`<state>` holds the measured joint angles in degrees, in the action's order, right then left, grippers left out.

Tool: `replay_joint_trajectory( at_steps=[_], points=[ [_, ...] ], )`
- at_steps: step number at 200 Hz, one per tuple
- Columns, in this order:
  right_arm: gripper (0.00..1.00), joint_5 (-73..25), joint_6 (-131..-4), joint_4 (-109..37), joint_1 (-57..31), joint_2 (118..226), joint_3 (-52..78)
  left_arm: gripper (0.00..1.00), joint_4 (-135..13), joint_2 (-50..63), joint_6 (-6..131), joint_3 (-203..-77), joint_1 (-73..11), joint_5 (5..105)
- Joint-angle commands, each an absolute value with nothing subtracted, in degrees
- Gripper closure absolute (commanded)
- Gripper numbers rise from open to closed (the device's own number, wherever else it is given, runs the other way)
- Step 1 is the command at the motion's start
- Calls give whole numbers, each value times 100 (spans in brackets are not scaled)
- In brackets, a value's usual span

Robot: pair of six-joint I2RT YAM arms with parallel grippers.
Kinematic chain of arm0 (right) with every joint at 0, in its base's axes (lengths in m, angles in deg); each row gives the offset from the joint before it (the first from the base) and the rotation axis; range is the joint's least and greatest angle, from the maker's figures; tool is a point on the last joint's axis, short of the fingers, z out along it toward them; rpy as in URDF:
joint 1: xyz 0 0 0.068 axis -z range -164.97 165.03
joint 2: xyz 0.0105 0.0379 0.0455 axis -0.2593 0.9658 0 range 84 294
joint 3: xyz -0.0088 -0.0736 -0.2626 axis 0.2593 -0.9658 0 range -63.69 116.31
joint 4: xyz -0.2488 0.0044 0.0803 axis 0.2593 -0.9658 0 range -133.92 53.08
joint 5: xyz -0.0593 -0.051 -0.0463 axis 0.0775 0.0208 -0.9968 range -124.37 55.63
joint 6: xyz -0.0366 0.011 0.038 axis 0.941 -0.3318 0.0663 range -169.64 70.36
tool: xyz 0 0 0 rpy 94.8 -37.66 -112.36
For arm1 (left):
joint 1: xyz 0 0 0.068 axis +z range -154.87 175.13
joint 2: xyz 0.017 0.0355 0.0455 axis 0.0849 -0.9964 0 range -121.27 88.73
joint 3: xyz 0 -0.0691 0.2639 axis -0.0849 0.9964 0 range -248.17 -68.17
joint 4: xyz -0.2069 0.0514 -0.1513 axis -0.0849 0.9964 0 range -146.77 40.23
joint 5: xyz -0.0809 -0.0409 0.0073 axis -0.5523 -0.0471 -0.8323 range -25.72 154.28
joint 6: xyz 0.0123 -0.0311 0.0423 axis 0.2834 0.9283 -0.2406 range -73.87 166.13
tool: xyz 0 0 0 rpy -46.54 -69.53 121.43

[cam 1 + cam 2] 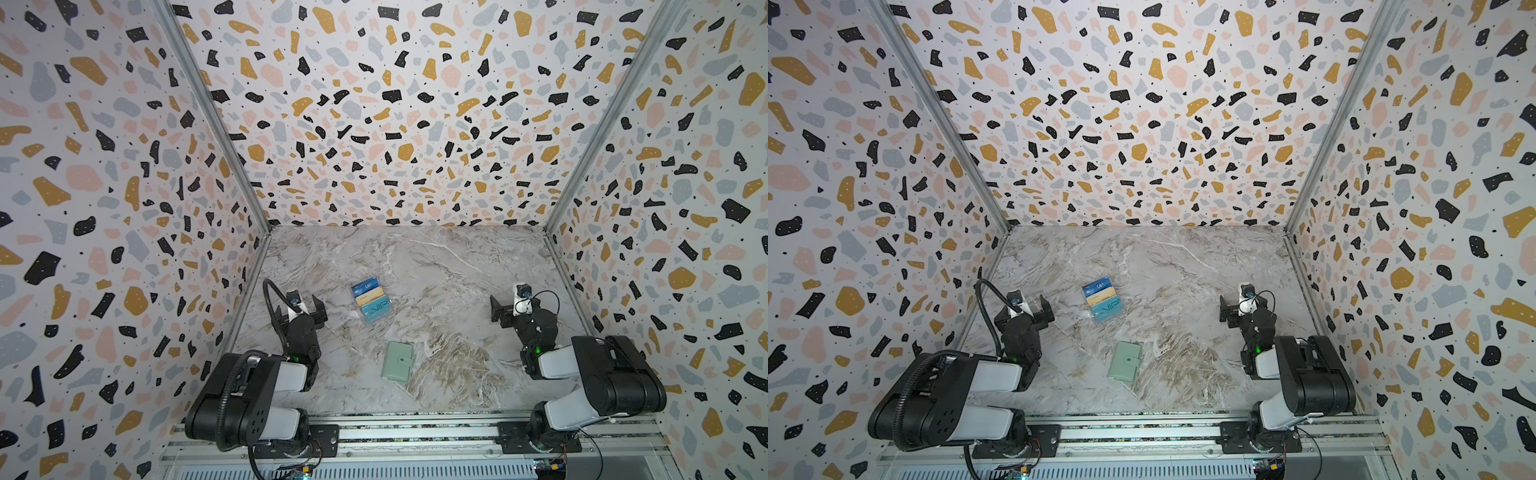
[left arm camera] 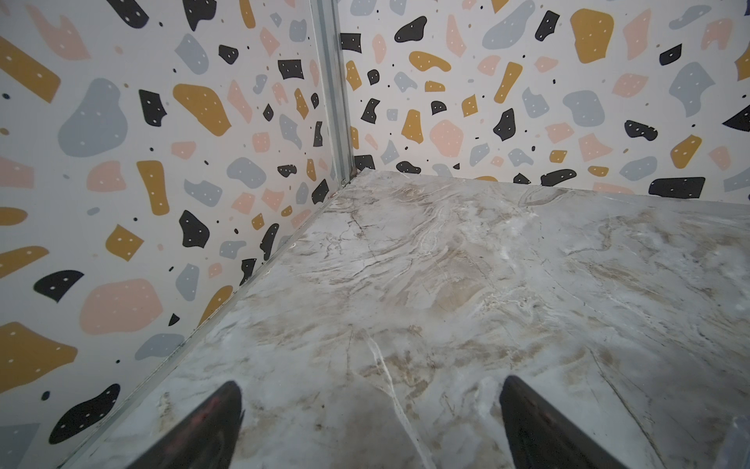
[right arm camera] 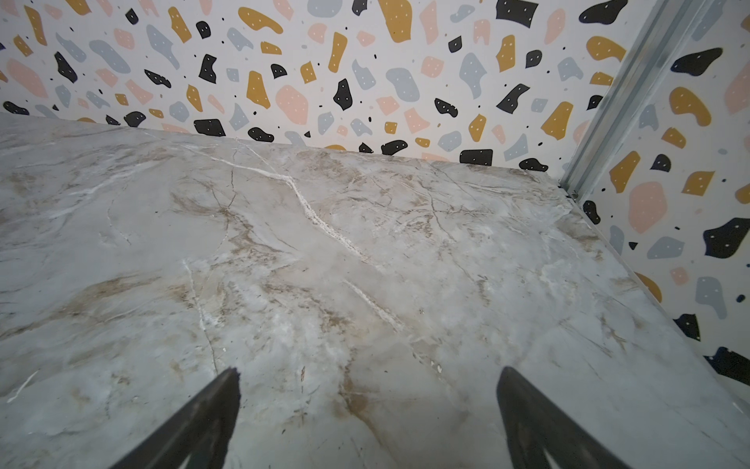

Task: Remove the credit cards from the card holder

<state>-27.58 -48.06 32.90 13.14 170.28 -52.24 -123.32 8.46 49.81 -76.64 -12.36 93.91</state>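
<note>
Left arm [image 1: 232, 399] and right arm [image 1: 615, 374] are black with pale grey shells [image 1: 286, 374], small green lights [image 1: 295, 357]

Marble tabletop [image 1: 436, 270], closed mint-green card holder [image 1: 397, 360] near front, clear tiered stand [image 1: 371, 304] behind it

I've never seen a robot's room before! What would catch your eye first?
The walls splashed with gold, pink, grey and black blobs all around. Then three bright credit cards in a clear stand mid-way on the marble table, with a closed mint-green wallet lying nearer the front edge.
</note>
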Motion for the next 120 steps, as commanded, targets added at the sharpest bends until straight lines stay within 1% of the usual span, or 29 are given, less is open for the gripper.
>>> replay_joint_trajectory(
  at_steps=[1, 120],
  points=[
    [1, -2821, -4823, 3230, 1294, 16934, -5085, 0, -12629, 918, 4989, -7682, -1252, 9477],
    [1, -2821, -4820, 3259, 1297, 16916, -5104, 0, -12656, 931, 4976, -7660, -1247, 9452]
  ],
)
